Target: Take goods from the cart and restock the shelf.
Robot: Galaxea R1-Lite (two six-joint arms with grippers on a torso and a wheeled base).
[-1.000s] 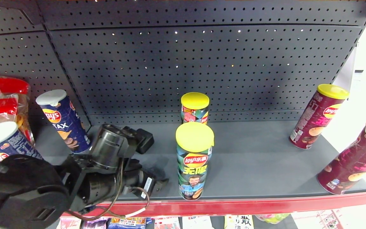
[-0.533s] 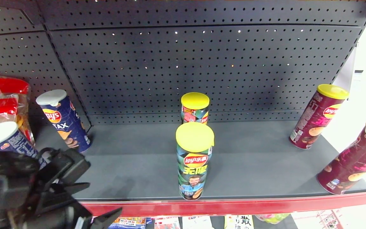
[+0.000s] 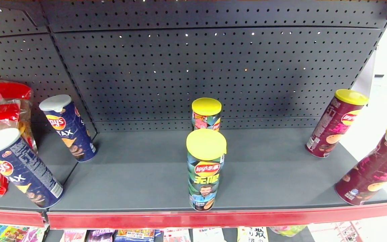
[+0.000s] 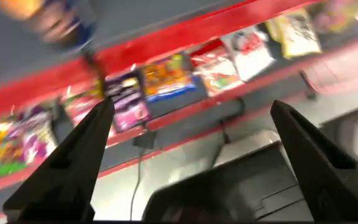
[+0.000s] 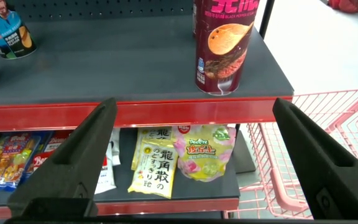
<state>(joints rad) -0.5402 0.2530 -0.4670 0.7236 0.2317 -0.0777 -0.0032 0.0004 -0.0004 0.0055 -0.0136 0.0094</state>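
Canisters of crisps are the goods in this job, and six stand on the shelf (image 3: pixel 264 174). Two blue canisters (image 3: pixel 67 129) are at the left. A teal canister (image 3: pixel 206 174) stands at the front edge in the middle, with a rear teal canister (image 3: pixel 206 116) right behind it by the back panel. Two maroon canisters (image 3: pixel 338 124) are at the right end, one near the back and one at the front corner. Wide stretches of bare board lie between these groups.

The pink wire cart (image 5: pixel 319 95) sits low beside the shelf's right end; what it carries cannot be made out. The left fingers (image 4: pixel 73 168) are spread wide with nothing between them and face the bagged snacks (image 4: pixel 166 78) on the tier below. The right fingers (image 5: pixel 73 162) are likewise wide apart and empty, in front of the red shelf lip (image 5: pixel 166 112) and near the front maroon canister.

Such a tube is probably light and stiff along its length. Its thin wall would dent under a hard squeeze, though, and the glossy wrap may slip. Being tall and narrow, it should tip easily. The safest hold looks to be across the body at about mid-height, below the plastic lid, which could pop off. The pressure should be moderate and the base set down flat.
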